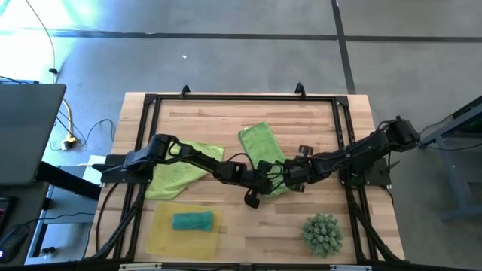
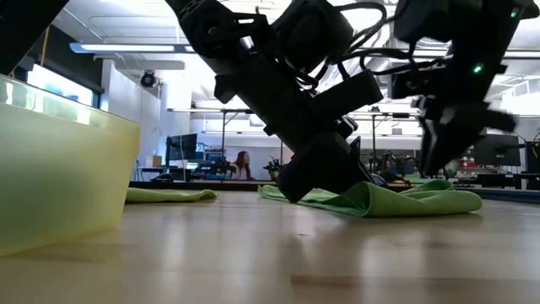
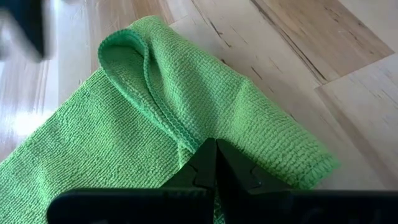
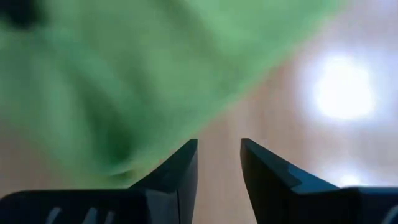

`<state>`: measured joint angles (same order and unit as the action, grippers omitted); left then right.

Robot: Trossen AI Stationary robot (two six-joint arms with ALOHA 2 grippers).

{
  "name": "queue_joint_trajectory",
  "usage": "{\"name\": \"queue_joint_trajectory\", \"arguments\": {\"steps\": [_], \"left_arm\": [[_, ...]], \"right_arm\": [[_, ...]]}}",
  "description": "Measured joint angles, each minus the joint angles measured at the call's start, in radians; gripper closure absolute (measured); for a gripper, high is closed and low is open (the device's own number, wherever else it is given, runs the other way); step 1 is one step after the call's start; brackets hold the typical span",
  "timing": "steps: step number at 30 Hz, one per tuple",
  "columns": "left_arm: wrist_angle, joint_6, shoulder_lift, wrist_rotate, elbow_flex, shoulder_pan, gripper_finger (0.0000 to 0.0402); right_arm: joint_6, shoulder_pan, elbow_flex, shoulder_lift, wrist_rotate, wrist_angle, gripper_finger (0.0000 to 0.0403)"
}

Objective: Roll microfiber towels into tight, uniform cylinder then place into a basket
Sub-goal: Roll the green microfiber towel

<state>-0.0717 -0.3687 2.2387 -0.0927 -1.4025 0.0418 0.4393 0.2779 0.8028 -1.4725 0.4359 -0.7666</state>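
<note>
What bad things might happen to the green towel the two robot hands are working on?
The left gripper is shut and pressing on the green towel, whose fold is loose and uneven, so the roll might come out lopsided. The right gripper is open beside the towel's edge and may close on nothing. The second towel lies under the left arm, which could drag it along. The basket already holds a teal roll.

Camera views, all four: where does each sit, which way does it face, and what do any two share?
High: overhead, straight down on table, both arms, basket.
Low: tabletop height, level across; arms drop from above, basket wall at left.
Left wrist: past the left gripper, jaws shut on the green towel.
Right wrist: past the right gripper, jaws apart, near that towel.
Shared: all four show this towel.
</note>
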Motion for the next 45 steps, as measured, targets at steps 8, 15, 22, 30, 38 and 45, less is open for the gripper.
{"name": "queue_joint_trajectory", "arguments": {"steps": [8, 15, 22, 30, 38, 45], "left_arm": [[-0.001, -0.001, 0.000, 0.001, 0.000, -0.002, 0.0401], [-0.003, -0.001, 0.000, 0.001, 0.000, -0.002, 0.0401], [-0.004, -0.001, 0.000, 0.000, 0.000, -0.002, 0.0401], [-0.006, -0.001, 0.000, -0.006, 0.000, -0.003, 0.0401], [0.000, -0.009, 0.002, -0.047, 0.002, -0.001, 0.0401], [0.000, -0.035, 0.002, -0.046, 0.002, -0.002, 0.0401]], "right_arm": [[-0.077, 0.109, 0.000, 0.006, -0.265, 0.094, 0.0289], [-0.097, 0.128, 0.000, -0.049, -0.131, 0.114, 0.0289], [-0.017, 0.100, 0.002, -0.169, -0.025, 0.089, 0.0289], [0.016, 0.108, 0.002, -0.119, 0.031, -0.010, 0.0289], [0.185, 0.110, -0.001, -0.002, 0.079, -0.174, 0.0289], [0.077, 0.159, -0.001, 0.066, 0.021, -0.132, 0.0289]]}}
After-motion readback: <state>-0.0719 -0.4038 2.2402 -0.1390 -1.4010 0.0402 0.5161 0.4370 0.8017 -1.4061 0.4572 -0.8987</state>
